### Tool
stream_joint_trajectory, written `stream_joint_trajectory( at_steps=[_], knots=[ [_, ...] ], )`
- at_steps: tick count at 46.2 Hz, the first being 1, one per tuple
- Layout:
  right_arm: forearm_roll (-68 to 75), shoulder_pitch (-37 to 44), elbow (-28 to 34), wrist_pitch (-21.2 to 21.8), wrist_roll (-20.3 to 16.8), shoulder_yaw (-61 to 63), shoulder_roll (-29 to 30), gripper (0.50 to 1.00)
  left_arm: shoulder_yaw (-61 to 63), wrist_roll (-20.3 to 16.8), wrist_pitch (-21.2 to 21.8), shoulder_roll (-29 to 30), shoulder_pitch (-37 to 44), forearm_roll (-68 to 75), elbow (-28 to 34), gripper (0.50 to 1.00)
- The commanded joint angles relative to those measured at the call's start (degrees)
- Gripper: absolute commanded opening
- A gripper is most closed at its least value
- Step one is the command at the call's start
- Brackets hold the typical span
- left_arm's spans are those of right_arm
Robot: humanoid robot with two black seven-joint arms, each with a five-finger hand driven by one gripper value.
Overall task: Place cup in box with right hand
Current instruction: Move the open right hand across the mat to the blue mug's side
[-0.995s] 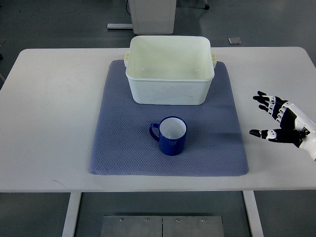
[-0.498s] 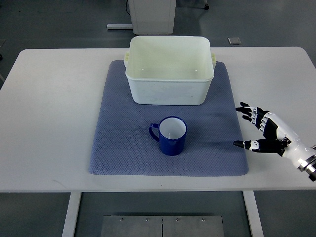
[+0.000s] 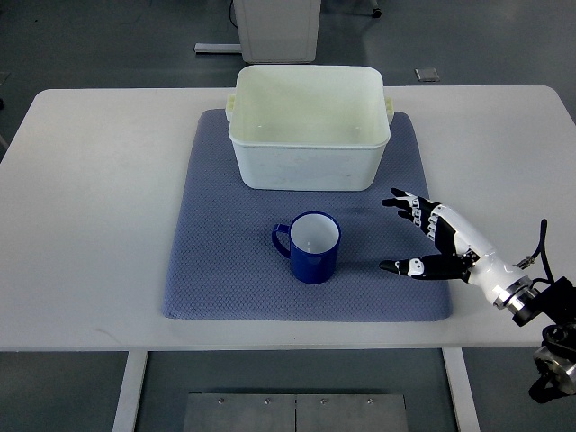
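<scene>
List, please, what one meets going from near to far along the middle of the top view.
Front edge of the table → near part of the blue mat → blue cup → white box, standing on the mat's far part.

Right hand [image 3: 432,241]: black fingers [image 3: 407,202] jointed in short segments, white patches at the knuckles, white shell over the back. Thumb [image 3: 409,266] black with a white marking near the tip. Wrist [image 3: 514,299] white, ending in a metallic grey collar. Thin dark cable [image 3: 543,247] looped above the wrist; black housing [image 3: 558,346] at the picture's edge.
</scene>
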Motion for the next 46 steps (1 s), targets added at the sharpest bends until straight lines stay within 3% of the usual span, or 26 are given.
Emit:
stream_joint_trajectory(
  at_steps=[1,25,46],
  knots=[
    [0.01,1.41,-0.01,-0.69,-0.1,-1.23,1.07,1.0,0.0,0.0,0.0,0.0,-0.01,-0.07,0.0,1.0],
    [0.45,5.89,-1.24,-4.99,-2.21,-6.59,6.7,1.0,0.0,0.0,0.0,0.0,-0.01,0.02,0.0,1.0],
    [0.8,6.33,-1.95,-5.43,-3.96,-7.56,9.16,1.0,0.0,0.0,0.0,0.0,-0.01,0.02,0.0,1.0]
  ],
)
